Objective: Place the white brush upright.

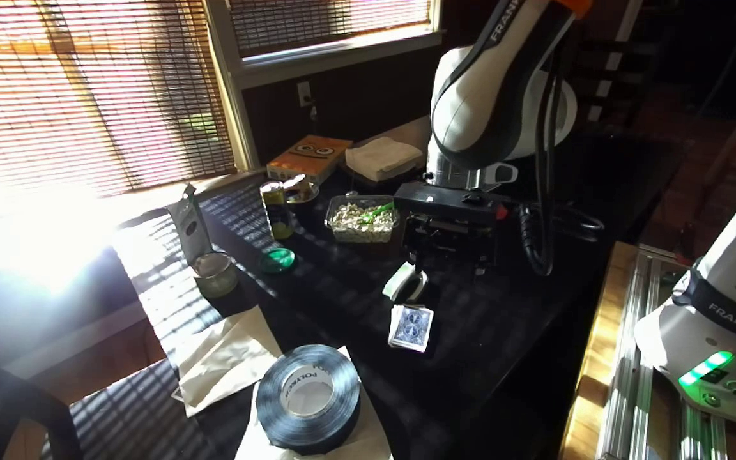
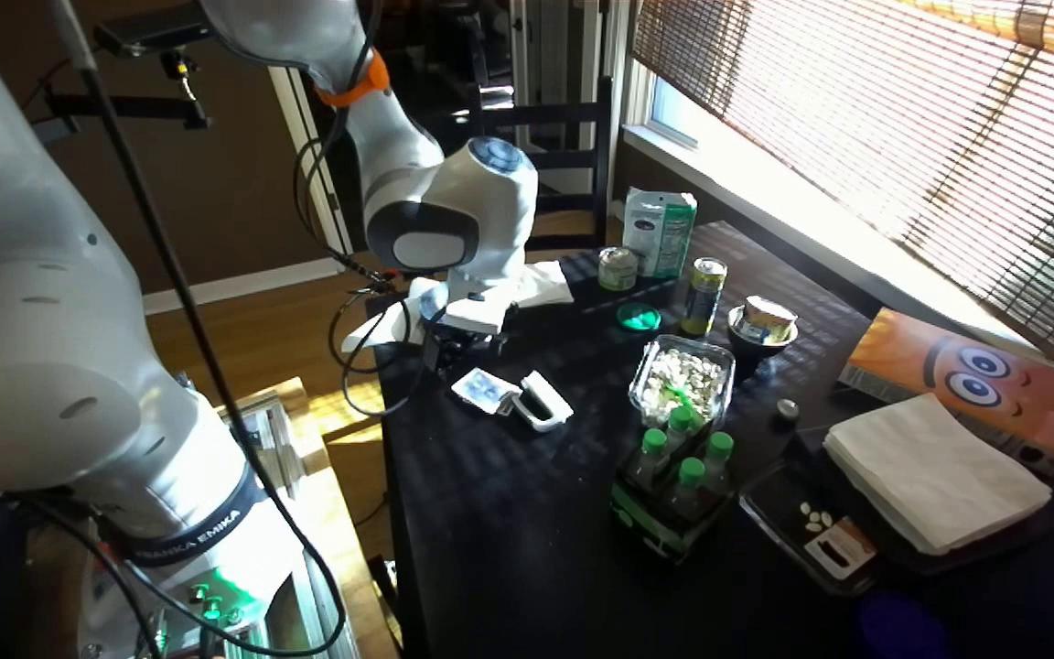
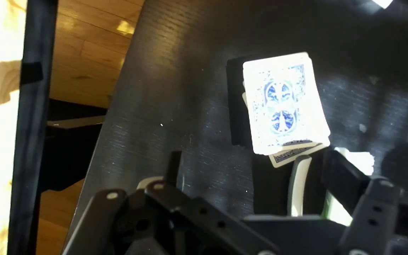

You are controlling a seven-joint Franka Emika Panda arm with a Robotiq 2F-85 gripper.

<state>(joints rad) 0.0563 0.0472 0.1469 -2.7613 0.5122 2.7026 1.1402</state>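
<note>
The white brush lies on its side on the dark table and shows in both exterior views (image 1: 400, 282) (image 2: 549, 396). It has a thick body and a curved handle. In the wrist view its pale handle (image 3: 299, 186) shows between the fingers, and its white and green body is partly behind the right finger. My gripper (image 1: 448, 262) is open with nothing between its fingertips. It hangs above the table near the brush, also in the wrist view (image 3: 255, 170) and in an exterior view (image 2: 466, 352). The gripper base hides the brush's lower part in the wrist view.
A card deck (image 3: 285, 106) lies at the brush's handle end. A bottle carrier (image 2: 673, 485), a clear food tub (image 1: 363, 220), a can (image 2: 703, 295), a green lid (image 2: 639, 318) and a tape roll (image 1: 307, 396) stand around. The table edge (image 3: 108, 109) is close to the cards.
</note>
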